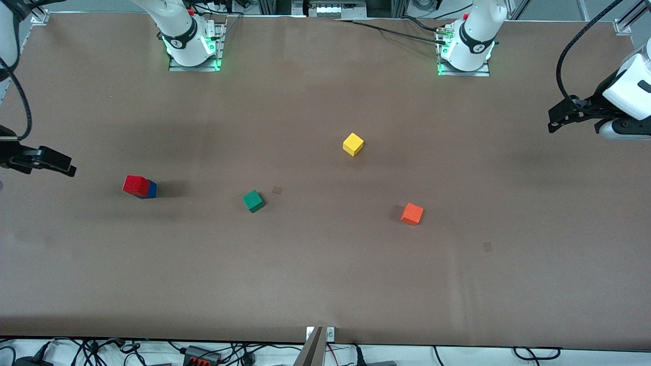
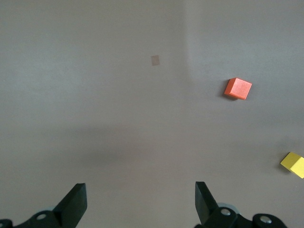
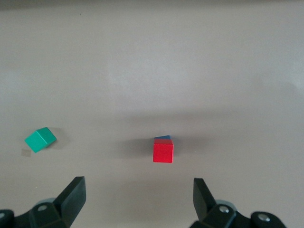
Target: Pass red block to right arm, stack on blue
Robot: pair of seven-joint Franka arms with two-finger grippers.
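Red block [image 1: 135, 184] sits on top of the blue cube [image 1: 150, 189], toward the right arm's end of the worktop and about midway between the front camera's edge and the bases' edge; only a sliver of blue shows past it, so the stack looks made, if slightly offset. It appears a small, rigid, light cube with flat matte faces, probably wood or foam, neither fragile nor slippery; any regrasp would best take two opposite side faces, squarely, from above, without nudging the cube beneath.

Going from the camera's edge toward the bases: the orange cube [image 1: 412, 213] lies nearest, toward the left arm's end; the green cube [image 1: 253, 201] lies a little farther, near the middle; then the stack; the yellow cube [image 1: 353, 144] is farthest.

Right gripper [image 1: 51, 162] hangs over the worktop's edge at the right arm's end, fingers spread wide and empty, the stack visible between them in its wrist view. Left gripper [image 1: 562, 116] waits over the other end, fingers likewise spread and empty.

No brand, label or legible writing appears on any cube; the marks on the arm bases are too small to read.
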